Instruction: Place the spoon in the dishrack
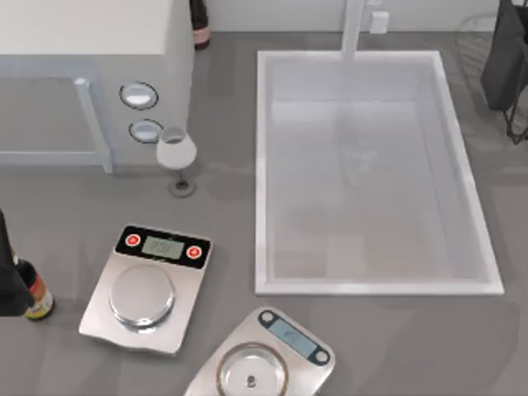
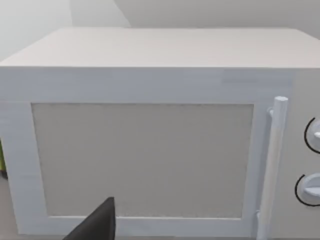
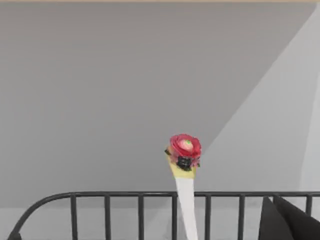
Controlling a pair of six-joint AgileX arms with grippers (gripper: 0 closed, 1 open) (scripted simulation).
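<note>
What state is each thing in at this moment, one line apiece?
spoon: upright, red end up, handle crossing the dishrack rail in the right wrist view.
dishrack: at the table's far right edge; wire rail level.
microwave: door closed.
wine glass: upright, looks empty.
sink: looks empty.
square scale: display lit, platform bare.
second scale: platform bare.
bottle: upright.

Microwave (image 1: 91,74) sits at the worktop's (image 1: 223,206) far left, wine glass (image 1: 177,157) just in front of it, sink (image 1: 375,285) to the right; dishrack (image 1: 503,66) at the far right edge. Two kitchen scales (image 1: 148,289) (image 1: 264,363) lie nearer, bottle (image 1: 33,293) at the left; spoon (image 3: 184,185) stands upright against the rack's rail
</note>
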